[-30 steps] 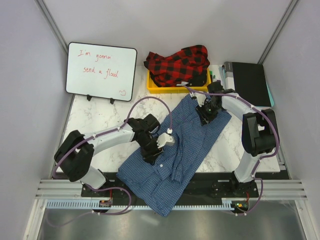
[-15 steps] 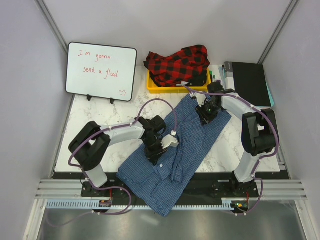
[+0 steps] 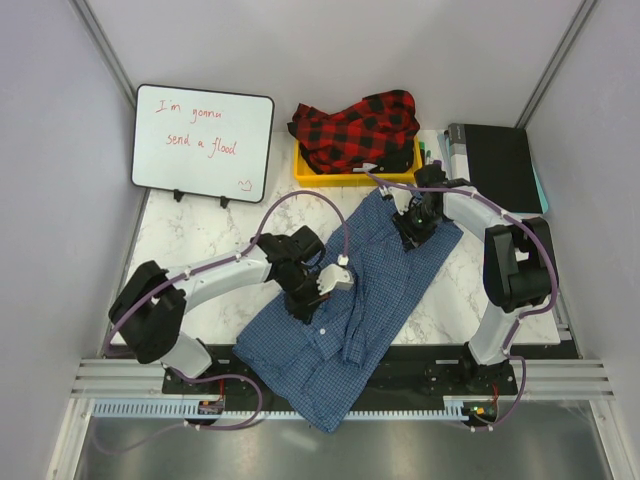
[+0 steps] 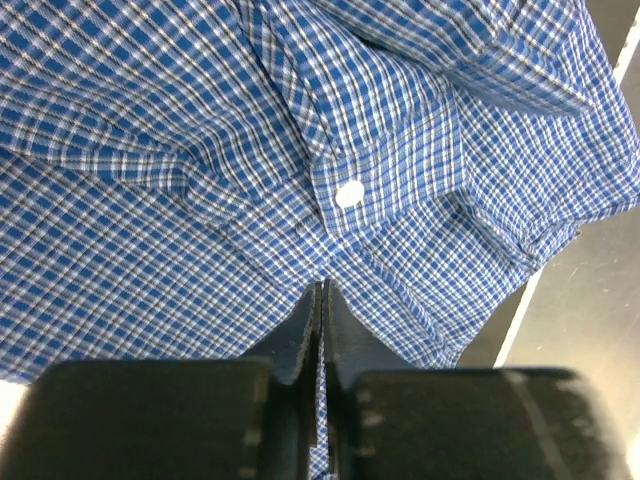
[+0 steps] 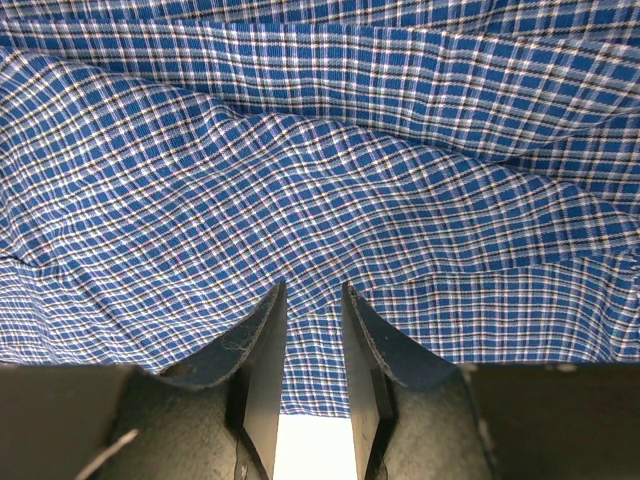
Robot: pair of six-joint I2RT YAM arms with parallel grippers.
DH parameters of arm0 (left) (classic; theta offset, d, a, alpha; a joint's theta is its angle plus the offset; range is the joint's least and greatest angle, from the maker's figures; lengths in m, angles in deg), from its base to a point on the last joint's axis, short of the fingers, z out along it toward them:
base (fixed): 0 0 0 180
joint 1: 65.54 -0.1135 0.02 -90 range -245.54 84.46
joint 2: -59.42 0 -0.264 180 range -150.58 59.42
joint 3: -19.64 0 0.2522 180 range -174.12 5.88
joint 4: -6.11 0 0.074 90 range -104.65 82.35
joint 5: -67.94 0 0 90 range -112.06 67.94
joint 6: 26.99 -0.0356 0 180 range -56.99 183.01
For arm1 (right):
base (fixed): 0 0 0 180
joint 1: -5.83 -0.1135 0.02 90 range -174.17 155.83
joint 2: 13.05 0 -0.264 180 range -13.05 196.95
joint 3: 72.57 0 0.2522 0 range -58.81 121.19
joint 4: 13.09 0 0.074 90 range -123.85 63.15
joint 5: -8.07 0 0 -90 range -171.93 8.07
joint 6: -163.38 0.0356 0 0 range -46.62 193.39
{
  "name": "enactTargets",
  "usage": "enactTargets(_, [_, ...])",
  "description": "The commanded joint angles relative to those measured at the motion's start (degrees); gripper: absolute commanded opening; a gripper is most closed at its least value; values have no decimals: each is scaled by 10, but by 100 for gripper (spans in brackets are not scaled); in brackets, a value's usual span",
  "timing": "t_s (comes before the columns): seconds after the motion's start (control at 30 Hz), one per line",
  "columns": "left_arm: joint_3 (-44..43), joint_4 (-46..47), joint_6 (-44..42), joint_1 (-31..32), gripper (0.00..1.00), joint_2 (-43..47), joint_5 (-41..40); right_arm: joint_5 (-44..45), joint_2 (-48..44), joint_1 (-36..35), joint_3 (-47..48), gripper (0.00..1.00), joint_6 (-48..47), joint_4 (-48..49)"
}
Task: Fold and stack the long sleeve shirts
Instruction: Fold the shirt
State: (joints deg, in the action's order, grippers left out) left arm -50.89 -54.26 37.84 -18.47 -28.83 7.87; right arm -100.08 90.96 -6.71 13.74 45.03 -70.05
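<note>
Finds the blue shirt (image 3: 330,350) opened out and rumpled, lying slantwise from the near edge of the desk (image 3: 200,240), one corner overhanging it, toward the far right corner. Notes the left gripper (image 4: 320,292) toward the desk's middle, clenched flat on nothing, over that cloth just beside a white button (image 4: 349,193). Notes the right gripper (image 5: 313,292) farther off at the shirt's far end, fingers partly open with nothing grasped between them. Records the red plaid shirt (image 3: 360,130) heaped unfolded in a yellow tray (image 3: 305,178) at the far edge, beside a whiteboard (image 3: 203,142). Judges the task barely begun: no clean fold made, nothing stacked, both shirts left to fold.
</note>
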Motion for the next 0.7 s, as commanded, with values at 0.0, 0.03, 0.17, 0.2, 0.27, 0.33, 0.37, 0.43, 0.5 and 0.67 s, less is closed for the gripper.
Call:
enactTargets(0.0, [11,-9,-18,2,28,9,-29,-4,-1,-2,-7,37,-8,11])
enactTargets(0.03, [11,-2,-2,3,62,4,-33,-5,0,-2,-7,37,-8,12])
enactTargets(0.17, [12,37,24,12,65,-21,-34,-6,0,-2,-7,38,-6,10])
enactTargets(0.2, [14,45,31,14,65,-23,-37,-7,0,-2,-7,38,-5,11])
enactTargets(0.27, [14,58,42,22,64,-40,-51,-7,-2,-1,-6,38,-3,11])
enactTargets(0.33, [11,64,56,25,63,-60,-61,-7,-2,-2,-6,38,-6,11])
enactTargets(0.37, [9,67,58,25,63,-66,-65,-6,0,-2,-6,39,-6,11])
enactTargets(0.43, [3,69,66,26,63,-85,-74,-5,1,-2,-5,39,-6,10])
enactTargets(0.5, [3,71,71,30,63,-93,-80,-5,1,-2,-6,39,-8,11])
enactTargets(0.67, [12,85,77,50,49,-88,-105,-5,2,-3,-7,39,-9,13])
